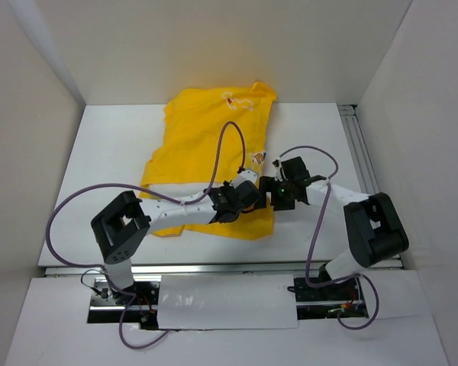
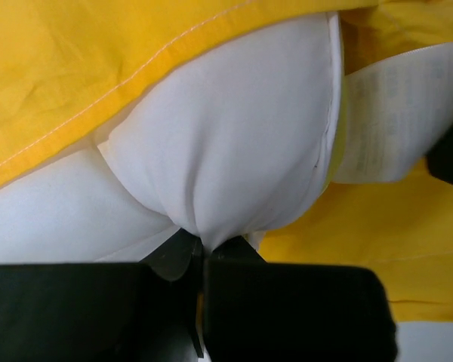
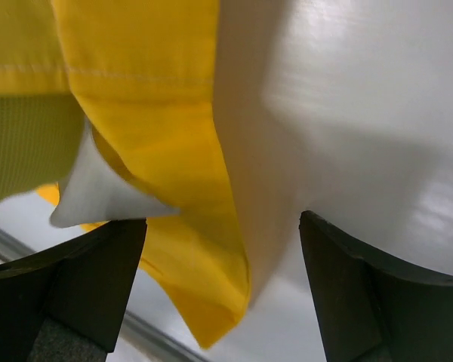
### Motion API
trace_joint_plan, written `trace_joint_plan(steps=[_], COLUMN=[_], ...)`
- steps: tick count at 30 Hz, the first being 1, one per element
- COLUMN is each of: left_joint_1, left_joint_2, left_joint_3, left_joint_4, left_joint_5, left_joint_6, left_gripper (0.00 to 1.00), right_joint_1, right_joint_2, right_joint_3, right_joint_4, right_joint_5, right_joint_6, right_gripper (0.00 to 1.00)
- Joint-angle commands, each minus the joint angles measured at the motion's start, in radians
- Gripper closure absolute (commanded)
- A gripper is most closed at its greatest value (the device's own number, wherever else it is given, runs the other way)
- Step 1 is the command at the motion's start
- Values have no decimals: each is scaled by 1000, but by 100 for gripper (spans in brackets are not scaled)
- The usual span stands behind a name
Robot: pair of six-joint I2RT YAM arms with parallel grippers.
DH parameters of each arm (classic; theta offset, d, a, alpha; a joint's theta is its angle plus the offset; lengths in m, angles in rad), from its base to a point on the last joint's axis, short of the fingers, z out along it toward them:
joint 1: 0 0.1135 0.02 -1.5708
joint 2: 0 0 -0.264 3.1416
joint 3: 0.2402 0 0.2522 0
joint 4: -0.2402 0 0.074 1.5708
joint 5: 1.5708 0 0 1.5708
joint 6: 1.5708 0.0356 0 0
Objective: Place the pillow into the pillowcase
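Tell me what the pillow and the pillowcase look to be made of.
The pillow: smooth white woven cloth, matte with a faint sheen, likely over soft filling; it puffs out and gathers into folds where the left claw pinches it. The pillowcase: thin yellow woven fabric, matte, probably cotton or polyester; it creases, drapes limply and shows a stitched hem.

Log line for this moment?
left gripper: shut on puffy white pillow | right gripper: open beside bright yellow fabric pillowcase hem | pillow corner sticking out
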Motion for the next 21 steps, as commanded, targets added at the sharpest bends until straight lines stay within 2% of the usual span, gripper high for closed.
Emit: trace_joint_plan(steps=[1, 3, 4, 5, 6, 7, 11, 12, 15, 16, 21], left_joint_1=[19, 29, 29, 39, 48, 58, 95, 105, 105, 105, 115], left_joint_2=[-84, -103, -112, -126, -126, -126, -77, -60, 21, 46, 182], left_joint_3=[61, 62, 62, 62, 62, 84, 178, 202, 314, 386, 554], left_joint_4=[39, 39, 39, 51, 51, 60, 51, 51, 21, -5, -122], left_joint_5=[-58, -58, -58, -58, -67, -67, -44, -44, -128, -153, -205], left_joint_6=[-39, -39, -39, -39, -54, -65, -142, -156, -225, -260, -367], left_gripper=[100, 100, 100, 100, 100, 100, 100, 100, 100, 100, 100], right_joint_1=[46, 69, 69, 69, 80, 80, 132, 141, 170, 170, 233], right_joint_2=[48, 72, 89, 100, 100, 82, -87, -174, -309, -396, -609], right_joint_3=[46, 72, 82, 109, 124, 135, 125, 125, 100, 100, 104], right_joint_4=[122, 188, 206, 207, 207, 169, 41, 0, -160, -215, -318], right_joint_5=[85, 118, 128, 128, 128, 142, 116, 105, -53, -147, -284], right_joint_6=[-7, 13, 22, 22, 39, 50, 50, 65, 88, 100, 203], right_gripper=[11, 14, 26, 52, 85, 100, 100, 100, 100, 100, 100])
